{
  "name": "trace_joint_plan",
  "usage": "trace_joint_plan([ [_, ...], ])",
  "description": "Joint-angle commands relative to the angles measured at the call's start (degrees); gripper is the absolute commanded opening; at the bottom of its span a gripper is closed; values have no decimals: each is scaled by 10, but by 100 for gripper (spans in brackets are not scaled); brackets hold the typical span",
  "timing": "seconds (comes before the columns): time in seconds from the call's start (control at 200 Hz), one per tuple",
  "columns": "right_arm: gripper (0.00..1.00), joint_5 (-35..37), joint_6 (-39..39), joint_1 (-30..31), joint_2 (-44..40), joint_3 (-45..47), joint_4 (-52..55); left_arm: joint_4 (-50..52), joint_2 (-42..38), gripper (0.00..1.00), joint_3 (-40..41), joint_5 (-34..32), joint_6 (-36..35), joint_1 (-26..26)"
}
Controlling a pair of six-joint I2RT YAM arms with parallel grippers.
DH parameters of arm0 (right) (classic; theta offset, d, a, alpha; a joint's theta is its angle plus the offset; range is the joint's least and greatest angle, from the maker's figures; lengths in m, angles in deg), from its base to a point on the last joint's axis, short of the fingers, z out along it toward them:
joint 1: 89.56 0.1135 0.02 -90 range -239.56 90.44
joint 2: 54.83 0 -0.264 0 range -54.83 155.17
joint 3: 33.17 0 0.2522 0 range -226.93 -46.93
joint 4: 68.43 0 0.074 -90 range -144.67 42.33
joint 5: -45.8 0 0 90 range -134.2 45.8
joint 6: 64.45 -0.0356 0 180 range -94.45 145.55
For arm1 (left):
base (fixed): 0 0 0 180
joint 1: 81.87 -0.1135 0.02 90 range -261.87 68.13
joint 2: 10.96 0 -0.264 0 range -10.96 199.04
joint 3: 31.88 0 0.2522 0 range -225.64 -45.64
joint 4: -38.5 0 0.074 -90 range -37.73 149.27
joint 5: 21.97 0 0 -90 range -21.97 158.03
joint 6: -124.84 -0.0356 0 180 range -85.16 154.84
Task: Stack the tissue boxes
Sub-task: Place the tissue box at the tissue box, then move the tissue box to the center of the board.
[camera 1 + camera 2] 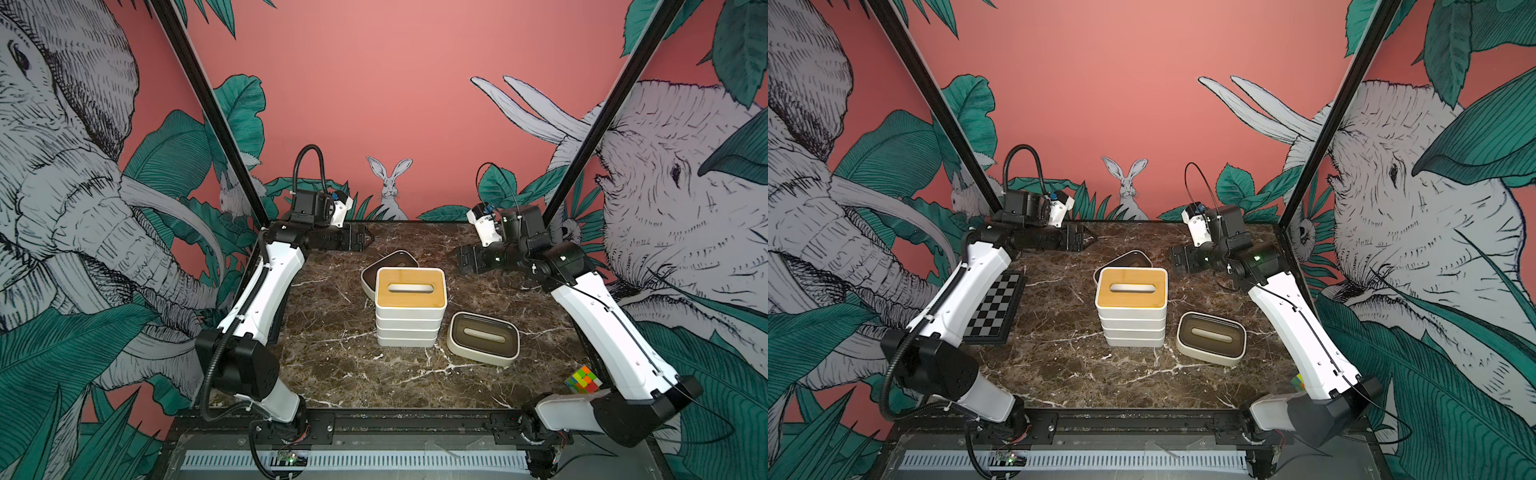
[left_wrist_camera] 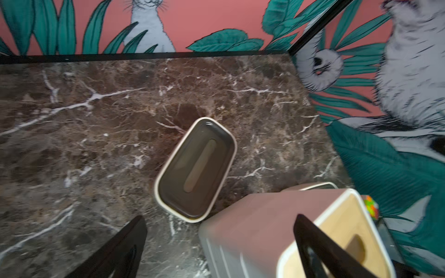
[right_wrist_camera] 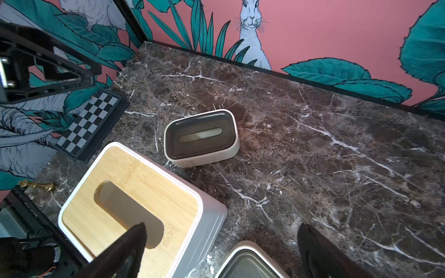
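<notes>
A stack of several white tissue boxes (image 1: pixel 409 328) (image 1: pixel 1133 328) stands mid-table, its top lid bamboo-tan (image 3: pixel 130 192). Behind it lies a dark-lidded box (image 1: pixel 395 259) (image 2: pixel 196 168) (image 3: pixel 201 138), partly hidden in both top views. Another dark-lidded box (image 1: pixel 484 338) (image 1: pixel 1210 338) lies to the front right of the stack. My left gripper (image 1: pixel 368 240) (image 2: pixel 220 217) hovers at the back left, open and empty. Back right of the stack, my right gripper (image 1: pixel 461 259) (image 3: pixel 222 226) is also open with nothing in it.
A black-and-white checkerboard (image 1: pixel 994 307) (image 3: pixel 89 122) lies at the table's left edge, under the left arm. A multicoloured cube (image 1: pixel 583 379) sits at the front right beside the right arm. A small gold chess piece (image 3: pixel 36 185) lies near the checkerboard. Black frame posts rise at the back corners.
</notes>
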Motion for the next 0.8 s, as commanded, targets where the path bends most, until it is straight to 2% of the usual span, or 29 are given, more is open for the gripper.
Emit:
trace_joint_plan([
  [0.0, 98, 44, 27, 1, -8, 6, 8, 101, 37, 97, -32, -77, -95, 1],
  [0.165, 98, 43, 13, 1, -10, 1, 9, 110, 114, 95, -66, -131, -146, 10],
  [0.275, 98, 8, -7, 1, -5, -5, 3, 94, 169, 93, -90, -118, -176, 14],
  [0.355, 98, -21, -23, 1, 0, -1, -11, 89, 210, 84, -119, -104, -174, 16],
  [0.405, 98, -34, -33, 1, 4, 2, -21, 67, 224, 80, -125, -111, -177, 26],
  [0.52, 98, -45, -50, 1, 18, -7, -30, 19, 249, 80, -125, -152, -204, 63],
  [0.66, 98, -47, -52, 1, 29, -28, -21, 43, 297, 78, -161, -201, -246, 93],
  [0.795, 98, -44, -50, 1, 32, -29, -13, 46, 313, 76, -167, -220, -261, 102],
])
